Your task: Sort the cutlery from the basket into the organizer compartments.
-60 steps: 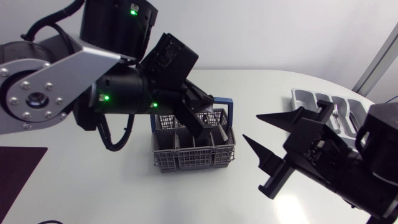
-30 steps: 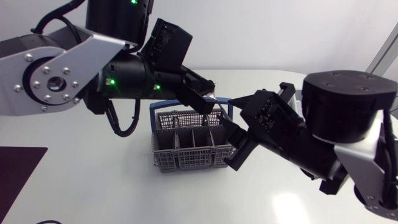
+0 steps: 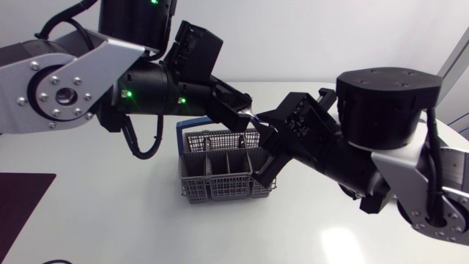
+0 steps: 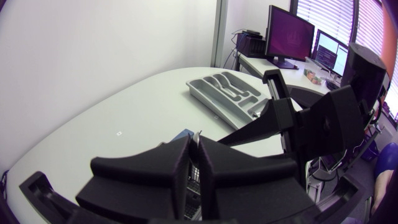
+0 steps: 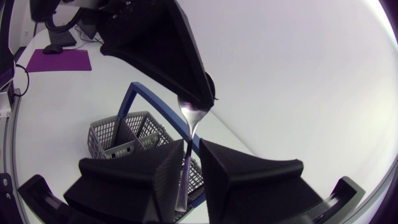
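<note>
Spoon (image 5: 194, 116) in the air, just above the basket (image 3: 220, 192). Who's got it?

Left fingers (image 4: 155, 168), clamped on the bowl end! Right fingers (image 5: 130, 177) flank the handle, slightly parted, not gripping. Organizer (image 4: 227, 93) sits well apart on the surface (image 3: 110, 220).

Crowded space above the basket (image 3: 220, 180): the left gripper (image 4: 194, 152) and right gripper (image 5: 189, 165) meet over its far right corner. The spoon (image 5: 194, 115) hangs between them, its handle inside the right gripper's parted fingers. Both arms span the middle of the table (image 3: 110, 220). The upright blue handle (image 5: 134, 93) bars a low pass across the basket. Its near compartments lie open from above. The right arm stands between the left gripper and the near end of the organizer (image 4: 227, 93). Bare table lies along its far side.
</note>
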Robot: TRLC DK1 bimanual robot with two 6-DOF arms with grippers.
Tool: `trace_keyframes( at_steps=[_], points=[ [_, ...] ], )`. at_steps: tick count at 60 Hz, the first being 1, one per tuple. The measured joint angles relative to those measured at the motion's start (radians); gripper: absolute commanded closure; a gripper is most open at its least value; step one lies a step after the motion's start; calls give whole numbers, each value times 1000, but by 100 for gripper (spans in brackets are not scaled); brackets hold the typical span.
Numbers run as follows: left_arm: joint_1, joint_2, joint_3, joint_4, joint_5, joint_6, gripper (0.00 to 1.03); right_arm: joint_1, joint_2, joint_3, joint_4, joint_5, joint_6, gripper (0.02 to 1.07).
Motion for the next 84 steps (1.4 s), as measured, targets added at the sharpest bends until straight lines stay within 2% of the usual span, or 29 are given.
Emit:
trace_keyframes(
  at_steps=[27,30,35,36,39,42,44,55,64,77,81,84],
  points=[
    [0,0,0,0,4,-19,96,1,0,1,-3,-5,10,99],
    [0,0,0,0,4,-19,87,1,0,1,-3,-4,10,99],
    [1,0,0,-1,4,-19,60,0,0,2,-4,-7,10,99],
    [1,0,0,0,5,-19,58,0,0,2,-5,-10,10,99],
    [3,0,0,2,7,-19,31,3,0,2,-10,-17,10,99],
    [6,0,0,2,7,-19,13,7,-3,2,-16,-23,10,99],
    [9,-1,1,2,7,-19,5,8,-10,1,-23,-32,10,99],
    [57,-26,5,1,16,-19,5,5,-123,-39,-96,-58,1,99],
    [111,-72,6,-4,12,-18,5,-68,-278,-89,-237,-128,-41,99],
    [180,-135,5,-19,10,-18,5,-360,-495,-150,-441,-365,-149,98],
    [200,-158,3,-19,10,-16,5,-479,-540,-161,-494,-465,-197,98],
    [214,-178,-1,-19,-8,-7,5,-612,-562,-168,-541,-575,-252,98]
  ],
)
